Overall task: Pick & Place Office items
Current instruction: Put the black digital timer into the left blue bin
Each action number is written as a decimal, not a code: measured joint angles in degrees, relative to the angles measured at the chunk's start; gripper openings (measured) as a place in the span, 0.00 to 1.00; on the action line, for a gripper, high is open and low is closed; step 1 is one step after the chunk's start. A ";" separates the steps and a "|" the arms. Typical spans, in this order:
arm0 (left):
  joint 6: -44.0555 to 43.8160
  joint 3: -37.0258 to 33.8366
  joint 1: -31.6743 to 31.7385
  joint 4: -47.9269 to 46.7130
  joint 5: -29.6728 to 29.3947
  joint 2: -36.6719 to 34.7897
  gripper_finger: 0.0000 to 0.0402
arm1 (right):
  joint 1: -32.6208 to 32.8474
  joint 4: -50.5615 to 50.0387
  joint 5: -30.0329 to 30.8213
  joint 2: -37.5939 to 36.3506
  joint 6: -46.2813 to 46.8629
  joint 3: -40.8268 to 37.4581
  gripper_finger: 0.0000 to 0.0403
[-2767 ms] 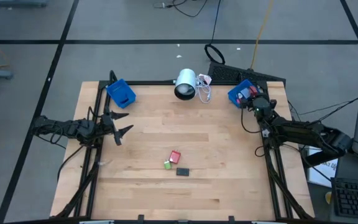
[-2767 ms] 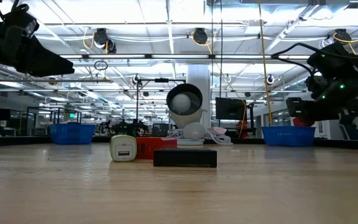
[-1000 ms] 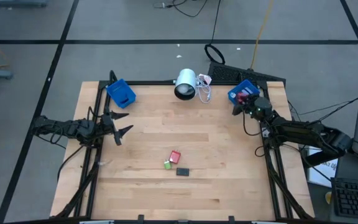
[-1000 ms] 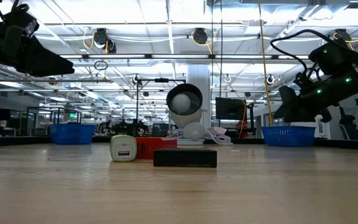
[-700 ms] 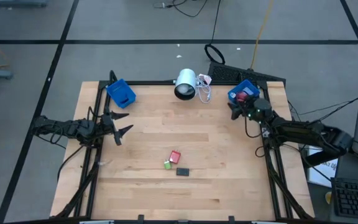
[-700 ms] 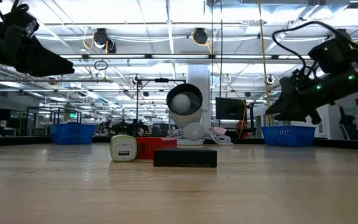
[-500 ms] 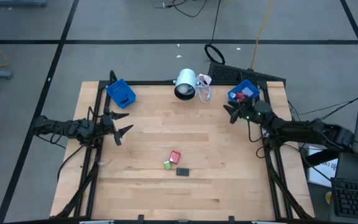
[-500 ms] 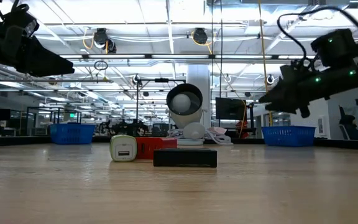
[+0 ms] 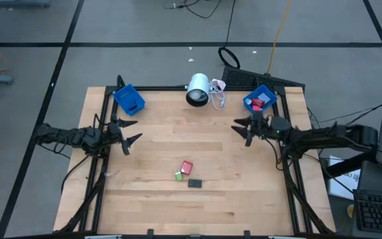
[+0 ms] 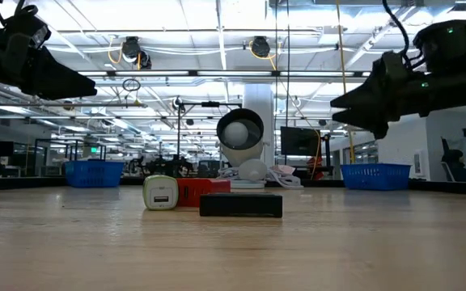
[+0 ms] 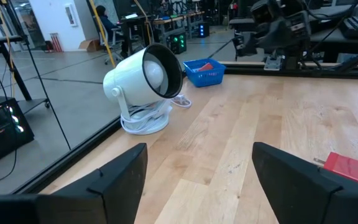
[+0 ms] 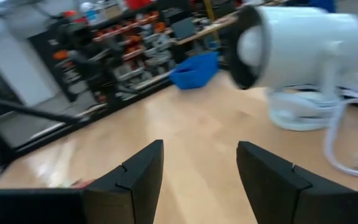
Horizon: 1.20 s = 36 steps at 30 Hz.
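Near the lamp (image 9: 197,89), right gripper (image 9: 240,130) hovers, fingers apart, empty. Left gripper (image 9: 132,131) waits farther off, wide open, empty. Items (image 9: 187,172) lie well in front of the lamp.

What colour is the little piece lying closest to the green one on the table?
Red. The red piece sits just beside the green piece, clearest in the high view.

Both arms above the table, grippers empty.
Left gripper (image 9: 128,132) hovers near the left edge, fingers spread wide; right gripper (image 9: 243,128) reaches inward from the far right, fingers apart.
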 joint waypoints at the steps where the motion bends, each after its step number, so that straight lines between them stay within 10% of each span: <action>1: 0.00 0.00 -0.02 0.00 0.00 0.00 0.71 | 1.36 0.32 0.19 0.00 0.00 0.00 0.48; 12: 0.00 0.00 -0.01 0.01 0.00 0.00 0.70 | 15.60 6.54 6.28 7.88 -2.74 2.28 0.48; 25: 0.01 0.00 -0.01 0.02 0.00 -0.02 0.73 | 29.20 5.81 5.98 35.52 -14.98 24.26 0.48; 36: 0.00 0.00 0.00 -0.01 0.00 -0.02 0.68 | 35.94 -40.17 13.54 49.08 -18.41 54.33 0.62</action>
